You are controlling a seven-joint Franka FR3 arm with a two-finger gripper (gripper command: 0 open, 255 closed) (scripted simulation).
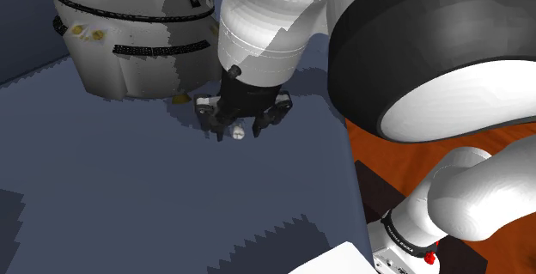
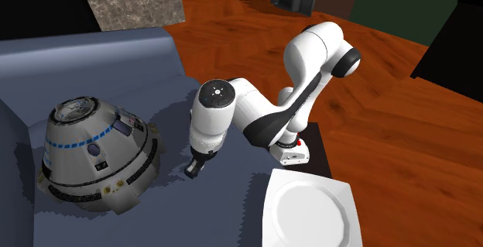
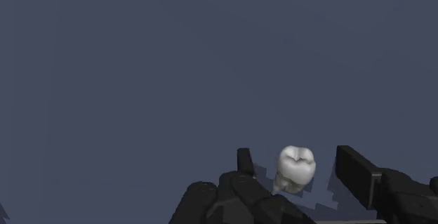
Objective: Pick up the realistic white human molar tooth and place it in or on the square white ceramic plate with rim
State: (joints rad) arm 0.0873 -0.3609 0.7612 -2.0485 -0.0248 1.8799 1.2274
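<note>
Your gripper [image 3: 295,159] sits low at the blue-grey surface [image 3: 175,61] with its fingers [image 3: 359,175] spread open on either side of the white molar tooth [image 3: 297,166]. The tooth lies between them ungripped, a straddle that looks set up for closing. The square white plate [image 2: 272,207] lies just beside the stand [image 2: 321,156], so I'd judge the carry short once you close and lift.

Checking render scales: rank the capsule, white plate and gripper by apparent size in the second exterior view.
Largest: capsule.
Next: white plate, though the frame's edge crops it.
Smallest: gripper.
</note>
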